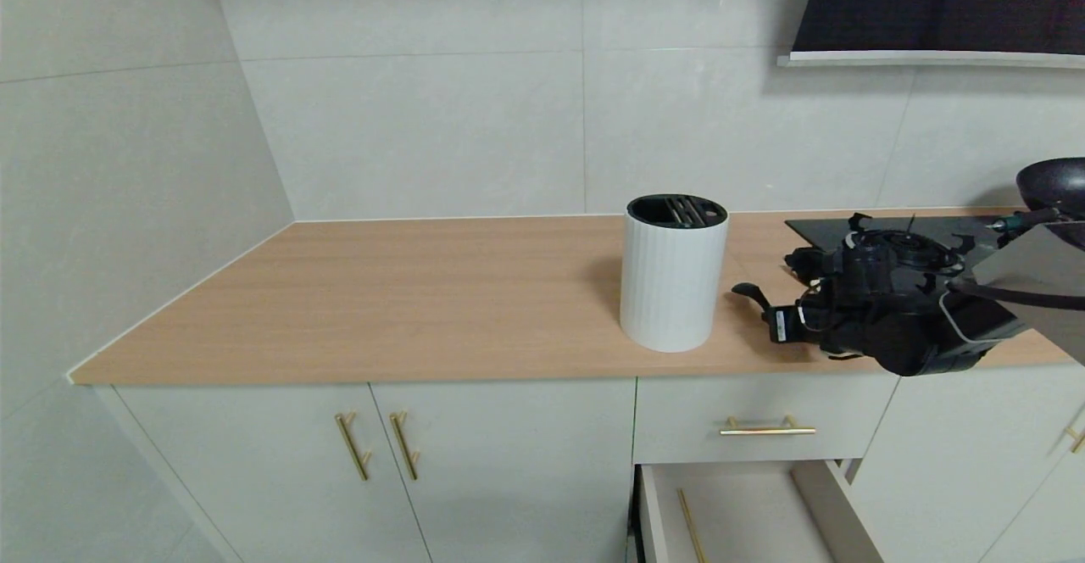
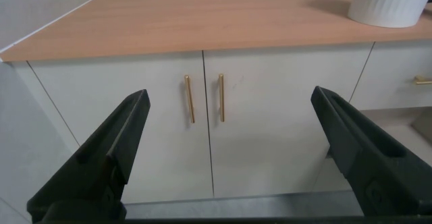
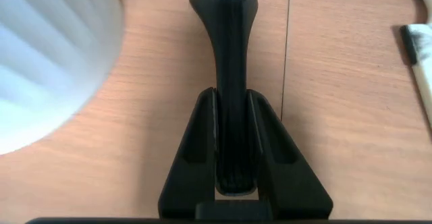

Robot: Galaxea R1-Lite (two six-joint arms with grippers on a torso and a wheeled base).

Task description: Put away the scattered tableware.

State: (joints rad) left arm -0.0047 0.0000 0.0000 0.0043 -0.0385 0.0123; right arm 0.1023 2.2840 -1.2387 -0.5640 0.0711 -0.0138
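Here, right pincer: clamped on black handle, 3 o'clock of white holder.
left pincer: spread wide, facing cupboard doors.

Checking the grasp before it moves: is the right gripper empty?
No, the right gripper is shut on a black utensil handle.

You will see a white holder with fine vertical ribbing and a black top insert. The countertop is light brown wood grain. The utensil handle is black with lengthwise grooves. The cabinet doors are off-white, and their door pulls are brass-gold. The wall tiles are pale grey.
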